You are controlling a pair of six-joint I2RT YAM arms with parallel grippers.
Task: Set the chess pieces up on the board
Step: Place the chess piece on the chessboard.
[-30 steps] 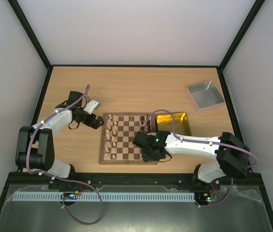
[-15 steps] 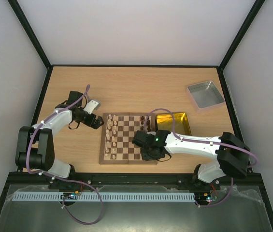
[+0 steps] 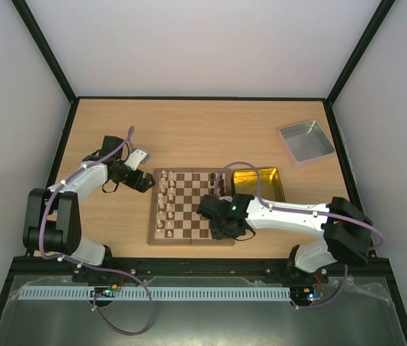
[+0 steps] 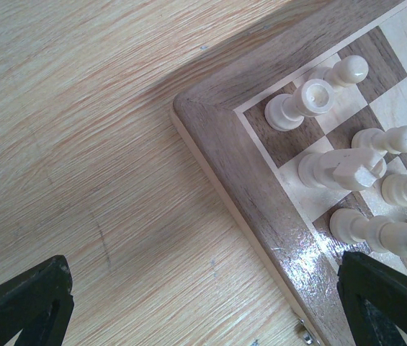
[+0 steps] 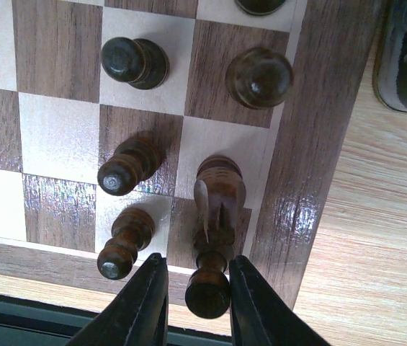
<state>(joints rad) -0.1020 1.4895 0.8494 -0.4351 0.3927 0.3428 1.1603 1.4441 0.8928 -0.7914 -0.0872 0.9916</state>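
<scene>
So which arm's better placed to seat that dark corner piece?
Right: the right gripper straddles the dark piece at the board's corner, while the left gripper sits open off the board, beside cream pieces.

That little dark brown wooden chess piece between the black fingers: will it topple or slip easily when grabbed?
Probably tippy: the dark brown turned wooden piece looks tall and slender. Its glossy rounded surface might slip in the right gripper. Being wood, it should stay stiff.
</scene>
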